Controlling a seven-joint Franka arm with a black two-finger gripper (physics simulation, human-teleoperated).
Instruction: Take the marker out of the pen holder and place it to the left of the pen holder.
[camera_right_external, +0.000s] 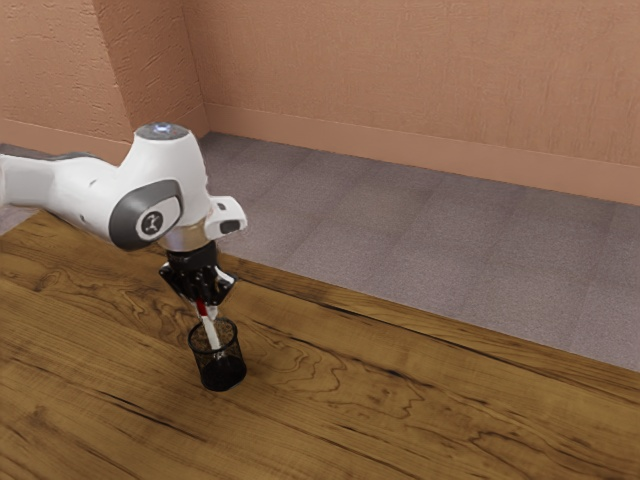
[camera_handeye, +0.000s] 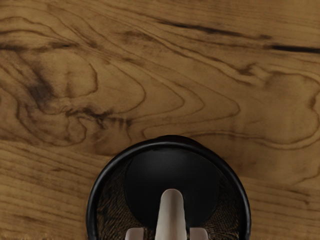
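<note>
In the exterior view, my black gripper (camera_right_external: 205, 303) points down just above the pen holder, shut on the upper, red part of the marker (camera_right_external: 210, 330). The marker's white lower part slants down inside the black mesh pen holder (camera_right_external: 222, 372), which stands upright. From the wrist view, my gripper (camera_handeye: 171, 235) has a pale fingertip close to each side of the marker (camera_handeye: 171, 215). The marker's rounded end shows over the dark floor of the pen holder (camera_handeye: 172, 142), inside its round rim. Its other end is hidden up between the fingers.
The pen holder stands on a wooden table (camera_right_external: 400, 400) with dark grain lines. Beyond the table's far edge lie a grey floor (camera_right_external: 420, 240) and a salmon-coloured wall (camera_right_external: 400, 90). The arm comes in from the exterior view's left.
</note>
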